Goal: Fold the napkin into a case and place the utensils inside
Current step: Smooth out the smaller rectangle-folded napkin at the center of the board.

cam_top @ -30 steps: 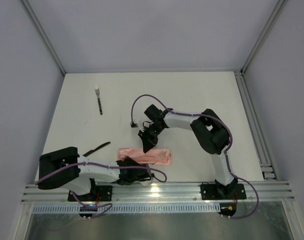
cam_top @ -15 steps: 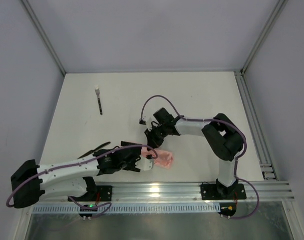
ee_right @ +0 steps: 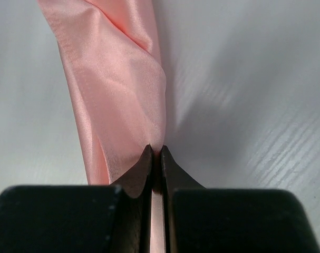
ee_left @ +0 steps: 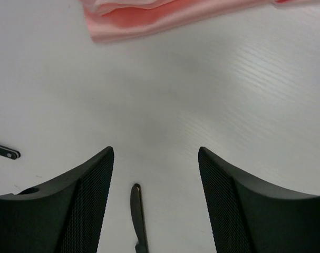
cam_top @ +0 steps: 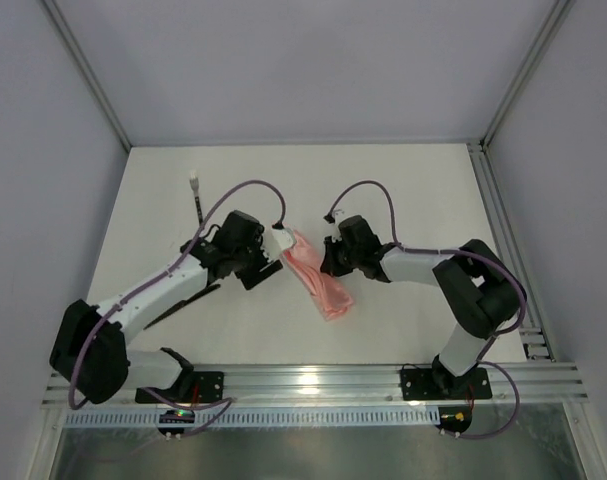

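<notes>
Top external view: a folded salmon-pink napkin (cam_top: 321, 280) lay near the middle of the white table (cam_top: 413, 190). It formed a long narrow strip running diagonally from far-left to near-right, slimmer at its far-left end and wider at its near-right end.

Right wrist view showed the right gripper (ee_right: 155, 151) with its two black fingers pressed together on a raised fold of the pink cloth, and fabric was caught between them. From above, this gripper met the right edge of the strip about midway along it.

Left wrist view showed the left gripper (ee_left: 155, 153) with its fingers spread wide and holding nothing. The end of the napkin lay on the table beyond the fingertips, apart from them. From above, this gripper sat just left of the strip's far-left end.

A near utensil (ee_left: 136, 213), slim and dark, lay on the table below the gap between the left fingers, its tip toward the napkin. A far utensil (cam_top: 198, 207), black with a white far end, lay well apart on the far-left part of the table.

Both arms carried looping purple cables (cam_top: 368, 190), and their bases stood on an aluminium rail (cam_top: 313, 382) along the near edge.
</notes>
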Controlling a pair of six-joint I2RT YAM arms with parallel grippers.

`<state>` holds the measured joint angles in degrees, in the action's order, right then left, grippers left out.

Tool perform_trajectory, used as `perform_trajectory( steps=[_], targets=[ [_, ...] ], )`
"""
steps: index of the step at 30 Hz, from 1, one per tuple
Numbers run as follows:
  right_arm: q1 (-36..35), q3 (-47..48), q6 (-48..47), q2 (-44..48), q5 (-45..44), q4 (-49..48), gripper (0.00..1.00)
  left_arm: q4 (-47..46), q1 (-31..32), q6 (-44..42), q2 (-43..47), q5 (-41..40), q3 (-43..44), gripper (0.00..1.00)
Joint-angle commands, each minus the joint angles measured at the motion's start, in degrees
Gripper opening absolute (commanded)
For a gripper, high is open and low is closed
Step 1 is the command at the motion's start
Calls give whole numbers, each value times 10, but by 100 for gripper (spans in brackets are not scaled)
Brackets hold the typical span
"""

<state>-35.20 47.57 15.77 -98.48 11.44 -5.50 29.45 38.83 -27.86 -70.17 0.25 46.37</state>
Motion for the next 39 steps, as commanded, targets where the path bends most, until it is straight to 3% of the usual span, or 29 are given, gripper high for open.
perform_trajectory(
  steps=[1,11,16,28,31,32,35,37,39],
  targets=[
    [-4,-25,59,28,-101,-68,4,14,-78,82,-73,139,113,67],
    [-23,-50,77,28,-107,-118,4,-65,-122,221,-304,273,278,69],
    [-23,-68,75,41,-112,-128,4,-82,-131,264,-413,266,344,58],
    [-22,-78,65,31,-72,-164,4,-77,-133,244,-480,239,389,41],
    [-23,-78,54,31,-58,-168,4,-80,-133,236,-480,242,391,32],
    [-22,-77,46,31,-55,-166,4,-78,-133,230,-482,243,393,22],
    [-22,-68,30,38,-50,-145,16,-55,-133,210,-495,250,408,0],
    [-19,-54,5,49,-50,-113,36,-50,-137,200,-496,255,402,0],
    [-15,-39,-26,69,-57,-73,43,-56,-141,195,-488,259,392,0]
  ],
)
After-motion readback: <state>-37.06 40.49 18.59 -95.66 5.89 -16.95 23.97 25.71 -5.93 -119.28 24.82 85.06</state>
